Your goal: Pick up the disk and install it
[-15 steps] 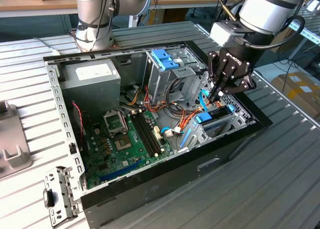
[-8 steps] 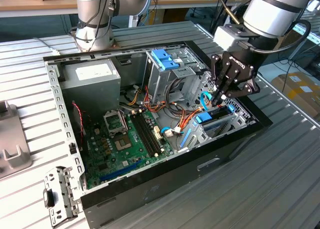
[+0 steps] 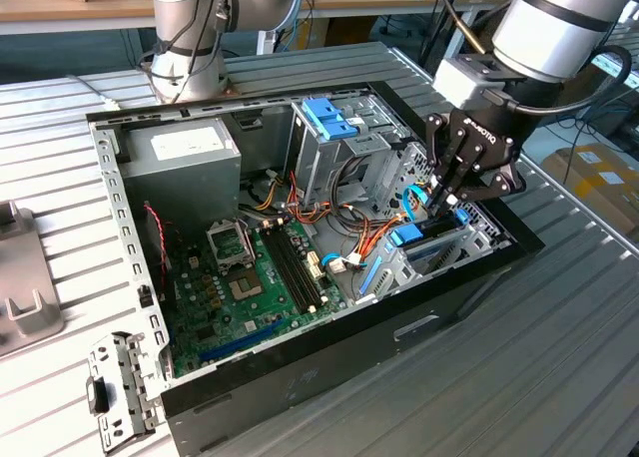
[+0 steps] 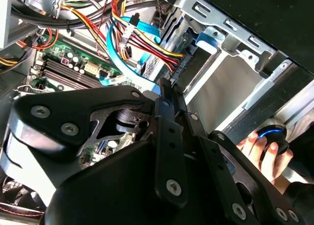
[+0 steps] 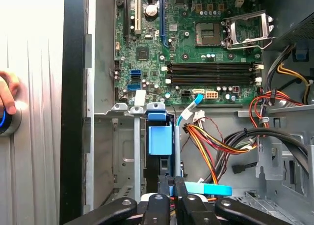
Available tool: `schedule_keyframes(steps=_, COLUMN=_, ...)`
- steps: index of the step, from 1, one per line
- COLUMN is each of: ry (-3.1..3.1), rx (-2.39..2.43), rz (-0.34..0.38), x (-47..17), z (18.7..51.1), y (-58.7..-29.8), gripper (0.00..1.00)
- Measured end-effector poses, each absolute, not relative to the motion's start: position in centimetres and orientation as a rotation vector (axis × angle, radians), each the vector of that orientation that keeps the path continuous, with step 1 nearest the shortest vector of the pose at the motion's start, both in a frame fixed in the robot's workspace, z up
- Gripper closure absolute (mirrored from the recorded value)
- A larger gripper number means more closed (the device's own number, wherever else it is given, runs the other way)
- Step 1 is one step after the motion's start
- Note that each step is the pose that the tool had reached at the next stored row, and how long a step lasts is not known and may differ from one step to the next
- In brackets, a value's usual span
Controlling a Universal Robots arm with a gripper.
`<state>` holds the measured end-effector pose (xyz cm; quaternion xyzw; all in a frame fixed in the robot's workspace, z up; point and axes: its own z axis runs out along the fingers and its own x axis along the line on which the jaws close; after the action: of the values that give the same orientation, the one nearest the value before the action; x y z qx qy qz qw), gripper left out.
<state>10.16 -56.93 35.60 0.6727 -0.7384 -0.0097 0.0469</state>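
Slatted grey metal table (image 3: 559, 377) carries an open computer case (image 3: 329, 357) lying on its side, and everything else I place against that case. In the exterior view my gripper (image 3: 446, 200) hangs over the end of the case at the exterior view's right, reaching down into the drive bay (image 3: 439, 247). My fingers stand narrow, pinched on the black middle part of the disk (image 3: 427, 239), which sits edge-up, already partly down in the bay slot. A grey power-supply box (image 3: 185, 163) fills the far corner of the case towards the exterior view's left, the green motherboard (image 3: 240, 287) covers the case floor, and a blue bracket (image 3: 329, 118) tops the metal cage near the middle. A loose metal plate (image 3: 120, 387) lies on the table just outside the case's near corner.

In the second wrist view my black linkage crowds the front; beyond it run bundled wires (image 4: 132, 33) inside the case, and a person's hand (image 4: 260, 154) rests on a round blue-ringed knob (image 4: 272, 136) outside the case wall.

In the first wrist view my fingertips close together on the dark body of the disk (image 5: 159, 139), which stands in the bay beside the case's side wall, the motherboard (image 5: 196, 43) lying beyond it
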Motion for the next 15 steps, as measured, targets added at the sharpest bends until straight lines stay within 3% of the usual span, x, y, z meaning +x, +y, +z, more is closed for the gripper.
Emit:
schedule_keyframes(steps=12, ry=-2.253, rx=2.053, rz=-0.031, x=10.17, z=35.47, y=-57.75, gripper=0.84)
schedule_keyframes(steps=15, ry=-2.286, rx=2.089, rz=-0.116, x=10.23, z=35.46, y=-57.76, gripper=0.84)
